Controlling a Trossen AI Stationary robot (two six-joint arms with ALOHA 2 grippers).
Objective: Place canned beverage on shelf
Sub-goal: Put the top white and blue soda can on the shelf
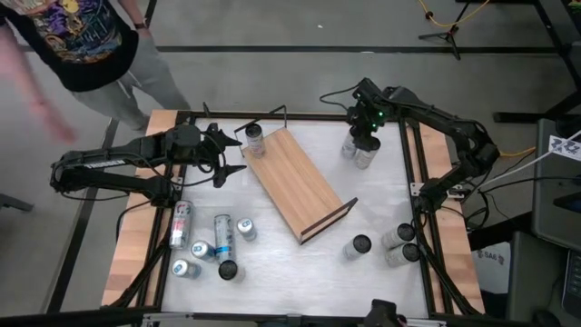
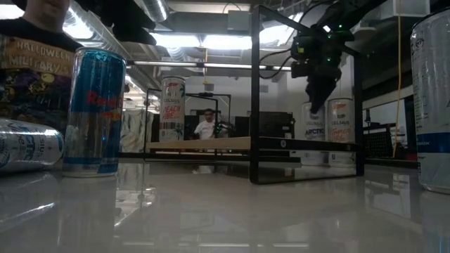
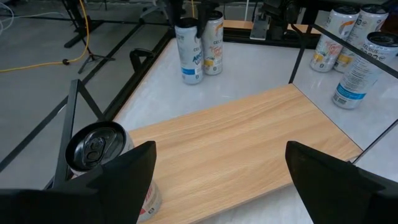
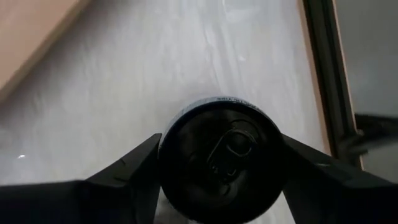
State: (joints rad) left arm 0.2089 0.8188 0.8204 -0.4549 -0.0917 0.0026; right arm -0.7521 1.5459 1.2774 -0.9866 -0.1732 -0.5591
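The shelf (image 1: 304,182) lies slantwise in the middle of the table, a wooden board with black wire rails at its short ends. One can (image 1: 255,139) stands upright on its far left end. My left gripper (image 1: 231,156) hangs open just left of that end, holding nothing; in its wrist view (image 3: 217,174) the board lies ahead. At the far right two cans stand side by side on the table. My right gripper (image 1: 356,143) is over the left one, a black-topped can (image 4: 221,155), and shut on it. The other can (image 1: 367,157) stands right next to it. My right gripper has the black-topped can's upper end (image 4: 168,134) pinched between its two fingers, one on each side of the rim. The fingers (image 2: 318,91) come from above, pointing steeply down. The can (image 2: 314,130) stands upright, its bottom on the table.
Several cans stand or lie at the near left (image 1: 222,232). Three more stand at the near right (image 1: 397,238). A black frame (image 1: 413,163) runs round the table. A person (image 1: 82,36) stands beyond the far left corner.
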